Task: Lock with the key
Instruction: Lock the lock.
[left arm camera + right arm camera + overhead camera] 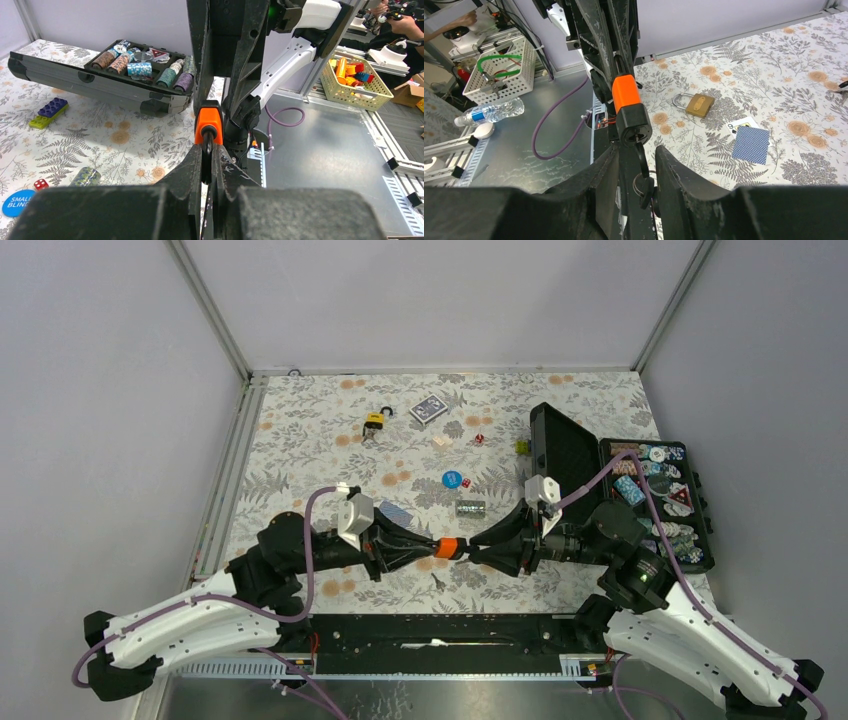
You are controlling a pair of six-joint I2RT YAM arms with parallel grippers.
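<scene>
Fingers of my left arm [192, 170] are clamped together on the orange padlock [208, 122], pinching its dark end so the body sticks out beyond the tips. Across from them my right fingers [679, 170] stand apart, one on each side of the key [640, 152] that hangs from the lock's black keyhole face; I see a gap on both sides of it.

From above, the two sets of fingers meet tip to tip over the middle of the counter [300, 440], close to its near edge, with the padlock between them, but the key is hidden there. Only the right wrist view shows the key and the ring [644, 187] below it. The left wrist view shows just the orange body.
</scene>
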